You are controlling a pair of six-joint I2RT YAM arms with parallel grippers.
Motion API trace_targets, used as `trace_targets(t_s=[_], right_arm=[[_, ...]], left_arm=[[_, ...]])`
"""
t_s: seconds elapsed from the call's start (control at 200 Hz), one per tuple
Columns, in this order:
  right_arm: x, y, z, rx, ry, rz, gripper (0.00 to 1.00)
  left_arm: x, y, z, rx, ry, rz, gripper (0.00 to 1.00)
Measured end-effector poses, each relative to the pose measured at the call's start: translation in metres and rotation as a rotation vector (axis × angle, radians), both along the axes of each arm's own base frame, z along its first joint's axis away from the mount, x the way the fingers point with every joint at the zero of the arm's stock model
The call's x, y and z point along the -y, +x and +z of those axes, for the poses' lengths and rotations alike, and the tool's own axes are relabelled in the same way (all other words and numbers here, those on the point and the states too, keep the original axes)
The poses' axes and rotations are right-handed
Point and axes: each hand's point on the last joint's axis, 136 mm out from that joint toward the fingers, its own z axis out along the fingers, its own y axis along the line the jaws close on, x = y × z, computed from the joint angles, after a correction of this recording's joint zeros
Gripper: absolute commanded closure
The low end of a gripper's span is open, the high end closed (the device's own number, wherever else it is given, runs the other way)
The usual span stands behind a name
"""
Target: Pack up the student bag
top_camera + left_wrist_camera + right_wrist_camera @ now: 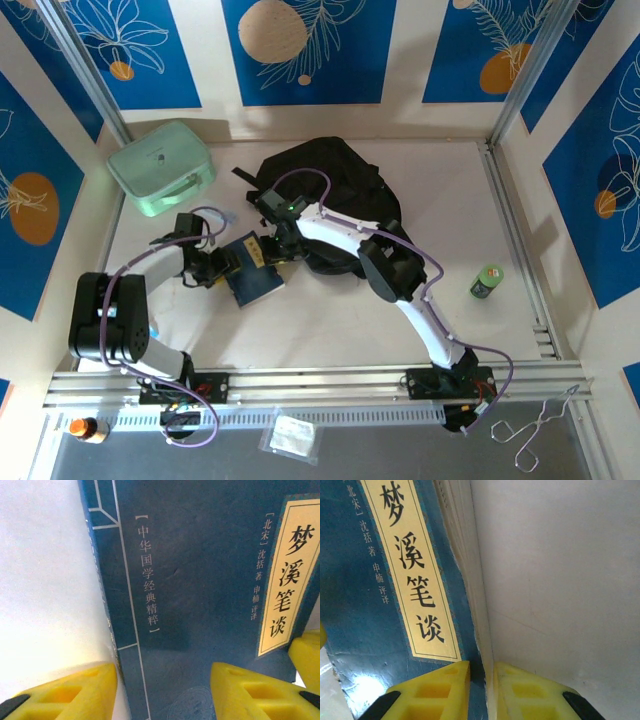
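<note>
Roughly by size. White worktop (330, 320) carries everything.

Black student bag (330, 180): slumped flat on the worktop, just beyond the book (255, 278) and to its right, near it. The right arm (340, 232) reaches across the bag's near side toward the book.

Mint-green case (160, 167): beyond the book and to its left, well apart, lying flat.

Book: flat, dark blue cover up, yellow title strip with Chinese characters.

Small green container (487, 281): well off to the book's right, alone.

Left claw (162, 672): at the book's spine edge, jaws about half apart. One finger is over bare worktop beside the spine, the other over the cover. No hold evident.

Right claw (481, 667): at the book's page-side edge, jaws almost closed, the cover's edge pinched in the slim gap.
</note>
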Motion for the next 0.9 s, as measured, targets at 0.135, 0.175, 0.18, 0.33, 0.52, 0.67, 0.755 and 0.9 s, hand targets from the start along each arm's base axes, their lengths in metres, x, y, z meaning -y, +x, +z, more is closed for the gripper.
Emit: trace_targets(t_s=[0.135,0.175,0.18,0.33,0.52,0.67,0.755,0.9], right_arm=[[0.000,0.000,-0.001,-0.010,0.005,0.000,0.84],[0.000,0.000,-0.001,-0.011,0.006,-0.001,0.84],[0.000,0.000,-0.001,-0.012,0.006,-0.001,0.84],[0.002,0.001,-0.002,-0.019,0.005,-0.005,0.84],[0.009,0.004,-0.003,-0.032,0.004,-0.026,0.85],[0.012,0.007,-0.002,-0.035,0.003,-0.038,0.85],[0.012,0.008,-0.001,-0.034,0.007,-0.042,0.85],[0.011,0.007,-0.002,-0.035,0.014,-0.045,0.85]], left_arm=[[0.001,-0.001,-0.002,-0.011,-0.009,-0.002,0.52],[0.002,-0.001,-0.002,-0.010,-0.011,-0.003,0.52],[0.002,-0.001,-0.002,-0.009,-0.012,-0.003,0.52],[0.006,-0.001,0.000,-0.007,-0.042,-0.012,0.53],[0.017,0.000,0.026,0.052,-0.123,-0.057,0.54],[0.030,0.007,0.068,0.184,-0.205,-0.112,0.60],[0.038,0.010,0.078,0.220,-0.250,-0.137,0.63],[0.044,0.013,0.076,0.214,-0.293,-0.156,0.65]])
